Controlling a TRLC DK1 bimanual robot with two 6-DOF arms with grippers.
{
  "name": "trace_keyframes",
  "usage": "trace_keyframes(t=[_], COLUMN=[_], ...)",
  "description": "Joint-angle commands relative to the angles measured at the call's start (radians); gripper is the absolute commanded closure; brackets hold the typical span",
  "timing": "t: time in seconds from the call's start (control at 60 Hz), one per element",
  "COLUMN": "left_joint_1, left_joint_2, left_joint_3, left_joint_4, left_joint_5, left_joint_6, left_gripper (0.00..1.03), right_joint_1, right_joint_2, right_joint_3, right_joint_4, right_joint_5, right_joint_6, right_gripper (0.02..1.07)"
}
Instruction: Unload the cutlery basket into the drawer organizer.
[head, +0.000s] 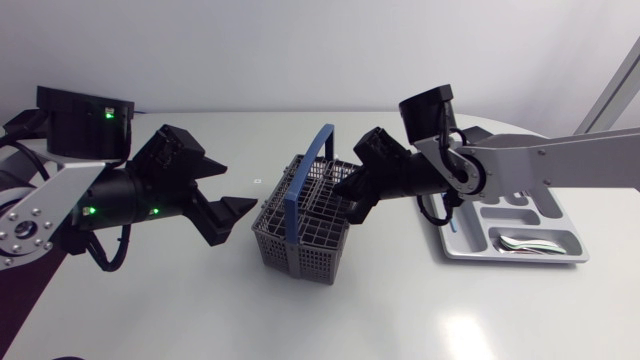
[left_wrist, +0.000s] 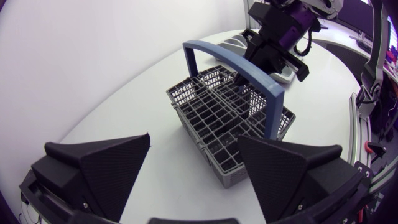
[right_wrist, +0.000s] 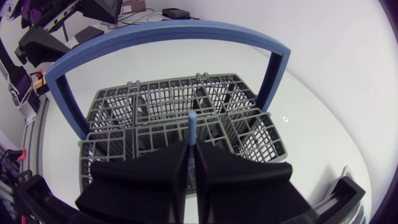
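The grey cutlery basket with a blue carrying handle stands mid-table. My right gripper reaches into the basket's right side. In the right wrist view this gripper is shut on a thin light blue cutlery handle that sticks up between its fingers over a basket compartment; the rest of that piece is hidden. My left gripper hangs open just left of the basket, nothing between its fingers. The grey drawer organizer lies at the right.
The organizer holds some silver cutlery in its front compartment. In the left wrist view the basket sits ahead of the open fingers, with my right gripper beyond its blue handle.
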Motion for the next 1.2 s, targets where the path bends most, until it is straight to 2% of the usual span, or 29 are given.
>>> trace_keyframes(t=[0.0,0.433,0.6,0.85,1.0,1.183], left_joint_1=[-0.007,-0.03,-0.039,-0.045,-0.061,-0.074], left_joint_2=[-0.013,-0.025,-0.048,-0.076,-0.085,-0.09], left_joint_3=[-0.021,-0.024,-0.025,-0.034,-0.039,-0.047], left_joint_4=[-0.01,-0.02,-0.033,-0.048,-0.056,-0.063], left_joint_5=[0.002,-0.007,-0.011,-0.014,-0.019,-0.045], left_joint_6=[0.0,-0.001,-0.001,0.005,0.006,0.012], left_gripper=[0.06,0.06,0.06,0.06,0.06,0.06], right_joint_1=[-0.003,-0.002,-0.023,-0.216,-0.39,-0.546], right_joint_2=[-0.035,-0.216,-0.304,-0.336,-0.25,-0.094], right_joint_3=[0.02,0.115,0.192,0.316,0.378,0.428], right_joint_4=[-0.033,-0.221,-0.355,-0.58,-0.717,-0.798], right_joint_5=[0.007,0.011,0.013,0.01,0.011,0.027], right_joint_6=[0.008,0.032,0.041,0.022,-0.011,-0.031], right_gripper=[1.01,1.01,1.01,1.01,1.01,1.01])
